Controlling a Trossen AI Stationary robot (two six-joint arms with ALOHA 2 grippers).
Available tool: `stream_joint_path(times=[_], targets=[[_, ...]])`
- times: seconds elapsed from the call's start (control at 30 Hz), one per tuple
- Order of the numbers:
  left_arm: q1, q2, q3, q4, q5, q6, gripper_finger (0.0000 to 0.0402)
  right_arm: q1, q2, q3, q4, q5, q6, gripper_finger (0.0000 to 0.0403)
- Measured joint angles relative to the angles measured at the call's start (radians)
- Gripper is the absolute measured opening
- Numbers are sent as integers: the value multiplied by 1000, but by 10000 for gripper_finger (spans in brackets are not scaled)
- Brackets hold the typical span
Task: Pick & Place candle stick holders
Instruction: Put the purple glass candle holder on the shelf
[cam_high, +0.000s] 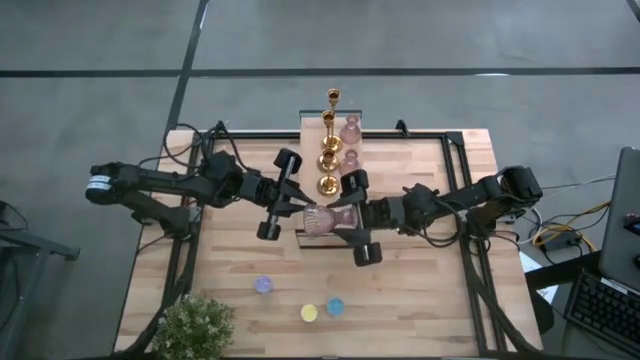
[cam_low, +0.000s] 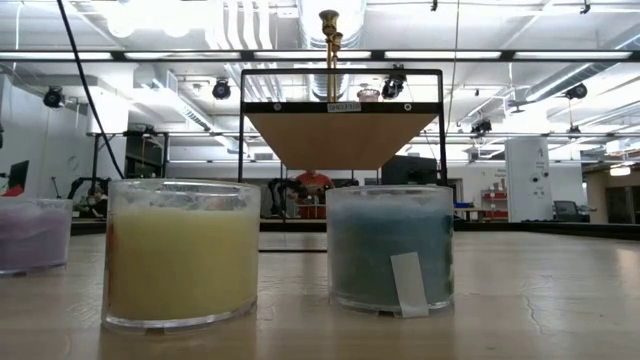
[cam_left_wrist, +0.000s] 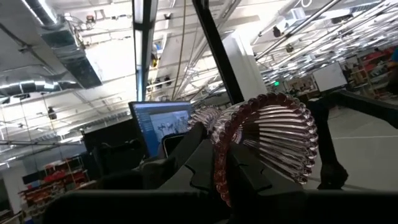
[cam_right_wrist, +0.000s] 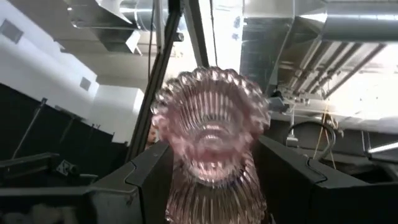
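Both grippers are meeting at the table's middle over one pink holder (cam_high: 325, 218), which is lying on its side between them. The left gripper is clamping its ribbed body; the right gripper is part open around it, not yet gripping. Three gold holders (cam_high: 329, 140) and two pink holders (cam_high: 350, 145) are standing on the wooden block (cam_high: 312, 130) at the far edge. Purple cup (cam_high: 263, 284), yellow cup (cam_high: 309, 313) and blue cup (cam_high: 335, 306) are sitting near, contents unclear.

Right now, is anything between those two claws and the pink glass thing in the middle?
Nothing visible. The pink holder lies sideways above the table, between the left gripper and the right gripper. The right gripper's fingers flank it.
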Motion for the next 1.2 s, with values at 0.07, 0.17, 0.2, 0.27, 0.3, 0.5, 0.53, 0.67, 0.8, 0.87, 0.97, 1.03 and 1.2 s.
stream_joint_path(times=[0.07,0.17,0.2,0.27,0.3,0.5,0.53,0.67,0.8,0.87,0.97,1.03,1.2], targets=[[0,0,-9,-1,-3,-3,24,0,0,1,-1,-24,-16,206],[1,2,-29,-11,-14,-2,24,1,-2,-1,7,-36,-19,206],[1,3,-34,-14,-19,-1,24,1,-3,-1,9,-39,-19,206],[2,3,-46,-2,-20,-1,24,1,-2,0,13,-41,-19,206],[2,2,-51,6,-23,0,24,1,-2,0,11,-39,-17,205],[0,2,-63,46,-35,0,24,0,-1,4,5,-36,-13,191],[0,1,-61,45,-33,0,24,0,-1,4,5,-35,-14,188],[0,1,-60,45,-29,2,24,0,-1,4,1,-32,-12,174],[0,1,-63,45,-29,1,27,-1,-1,4,-7,-32,-13,144],[0,1,-64,45,-29,1,29,-3,-1,3,-15,-30,-17,133],[0,1,-64,40,-30,1,30,-4,-1,3,-19,-31,-15,133],[0,-1,-64,28,-30,1,31,-4,-1,3,-21,-32,-14,133],[0,-6,-64,-18,-28,-1,35,-4,-2,3,-32,-31,-9,133]])
